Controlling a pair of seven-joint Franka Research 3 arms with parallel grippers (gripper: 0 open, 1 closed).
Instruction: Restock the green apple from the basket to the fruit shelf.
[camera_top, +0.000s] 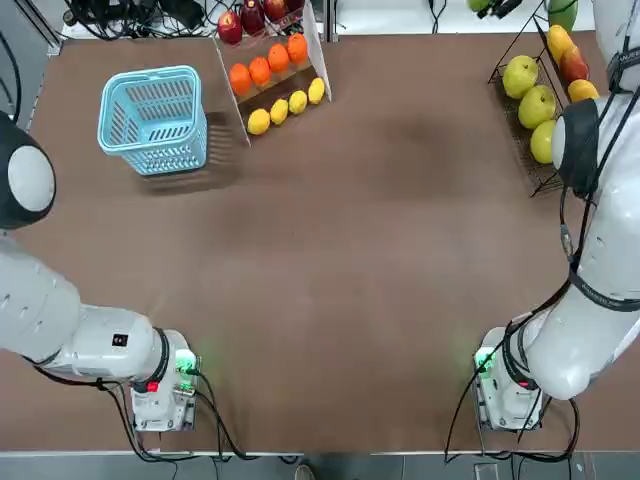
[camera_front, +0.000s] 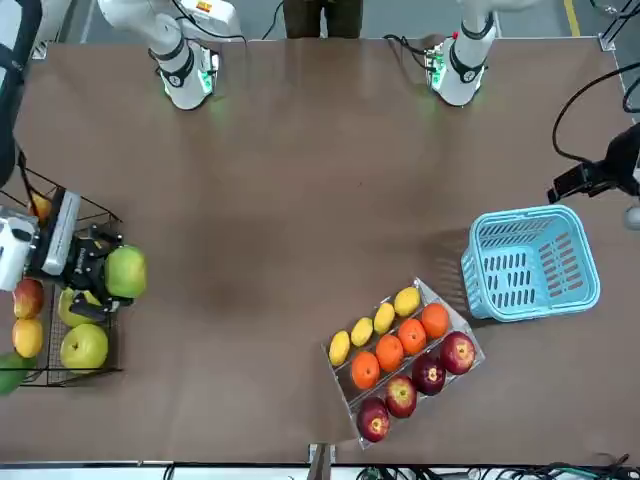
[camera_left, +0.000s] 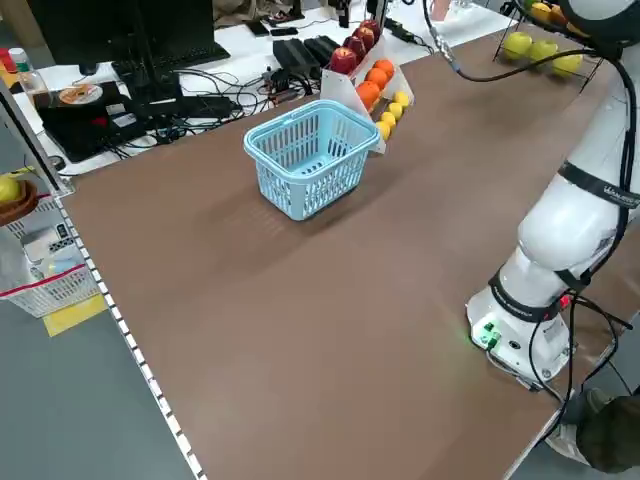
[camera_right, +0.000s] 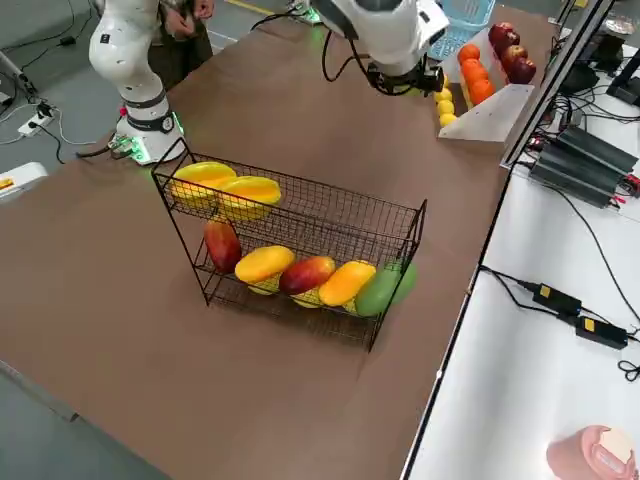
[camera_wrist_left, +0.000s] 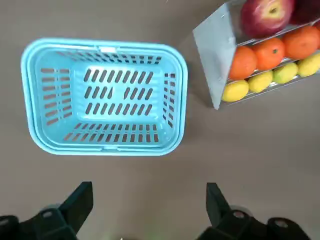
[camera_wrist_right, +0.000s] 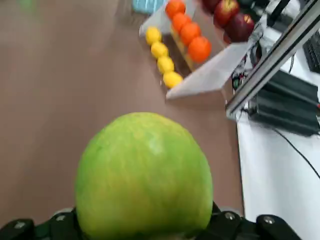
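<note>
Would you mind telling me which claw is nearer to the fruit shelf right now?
The right. The right claw holds the green apple at the fruit shelf, beside the yellow-green fruits. The left claw hangs open above the table beside the basket, across the table.

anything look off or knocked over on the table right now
Nothing stands out. The basket stands upright and empty, the fruit shelf keeps its fruit in rows, and the right gripper holds the green apple beside it.

Right claw (camera_front: 112, 278) clamped on the green apple (camera_front: 126, 271), left claw (camera_wrist_left: 145, 200) spread wide, pointing down
</note>
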